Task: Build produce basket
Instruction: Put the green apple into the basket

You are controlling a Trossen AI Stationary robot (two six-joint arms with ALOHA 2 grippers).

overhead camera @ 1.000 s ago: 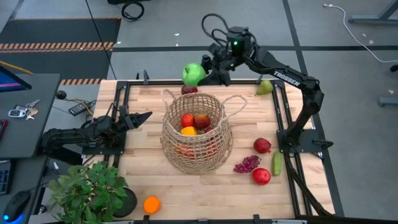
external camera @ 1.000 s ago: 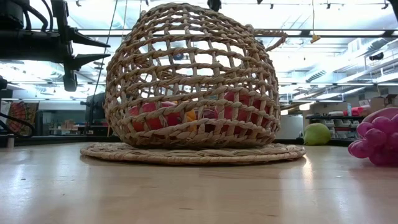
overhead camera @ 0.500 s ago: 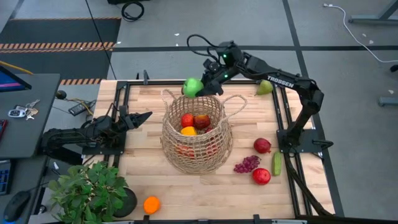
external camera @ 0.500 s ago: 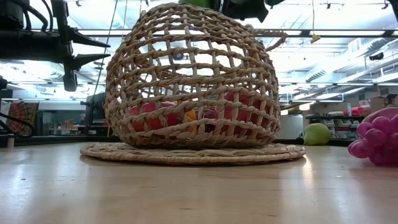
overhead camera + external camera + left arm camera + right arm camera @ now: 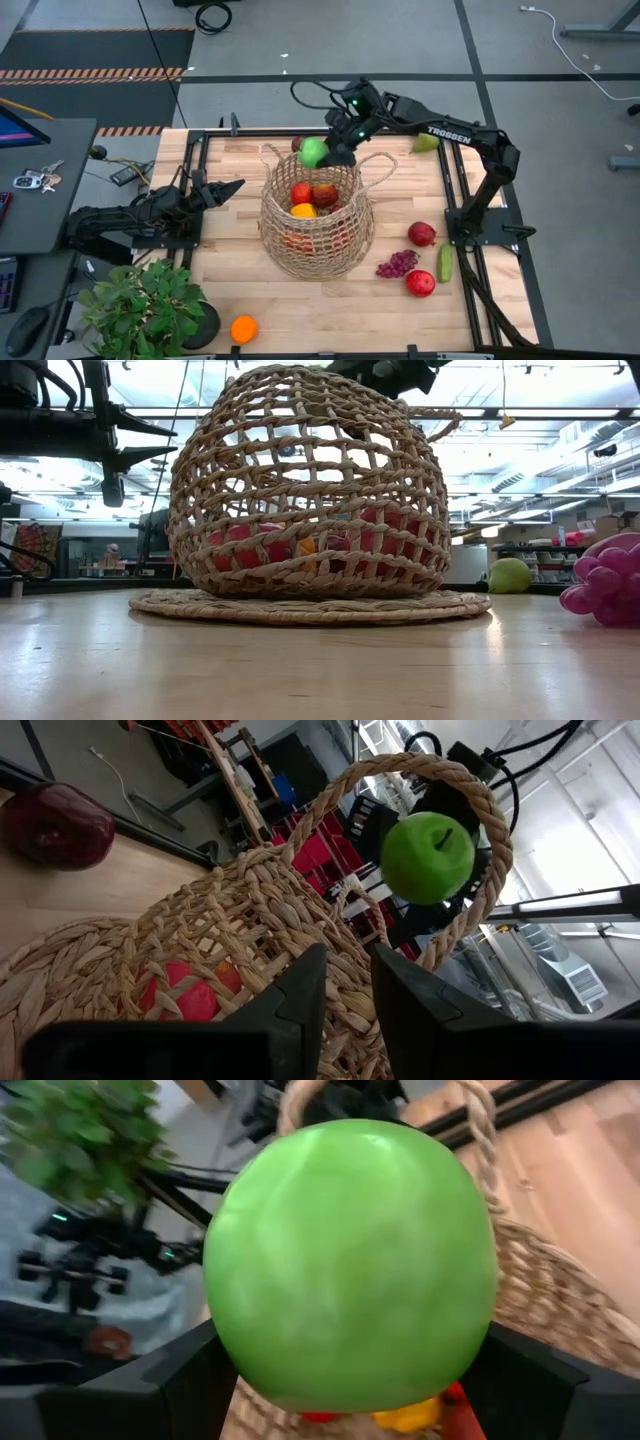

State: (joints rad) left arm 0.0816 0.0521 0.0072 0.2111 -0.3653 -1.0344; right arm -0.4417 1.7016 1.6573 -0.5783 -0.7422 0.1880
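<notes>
The wicker basket (image 5: 315,225) stands mid-table on a round woven mat (image 5: 310,606), with red apples (image 5: 325,194) and an orange fruit (image 5: 303,211) inside. Just above the basket's far rim, my right gripper (image 5: 331,149) is shut on a green apple (image 5: 313,152), which the left wrist view frames through a loop handle (image 5: 428,857). My left gripper (image 5: 236,186) waits partly open at the table's left side, pointing at the basket. Loose produce lies right of the basket: a red apple (image 5: 422,234), purple grapes (image 5: 397,264), a cucumber (image 5: 444,264) and another red apple (image 5: 420,283). My right gripper pinches the green apple between its two fingers (image 5: 170,1380), one on each opposite side (image 5: 235,1350) of the fruit. The fingers reach in from the table's far right, slanting downward. The apple hangs clear of the basket, over its far rim.
A green pear (image 5: 427,141) lies at the far right, a dark red apple (image 5: 55,812) behind the basket at the far edge, and an orange (image 5: 243,328) near the front edge beside a potted plant (image 5: 150,305). Black frame rails line the table's left and right sides.
My right gripper has come down toward the basket with the green apple, tipping downward and rolling as it went. The apple has moved from higher up to just above the basket's far rim.
</notes>
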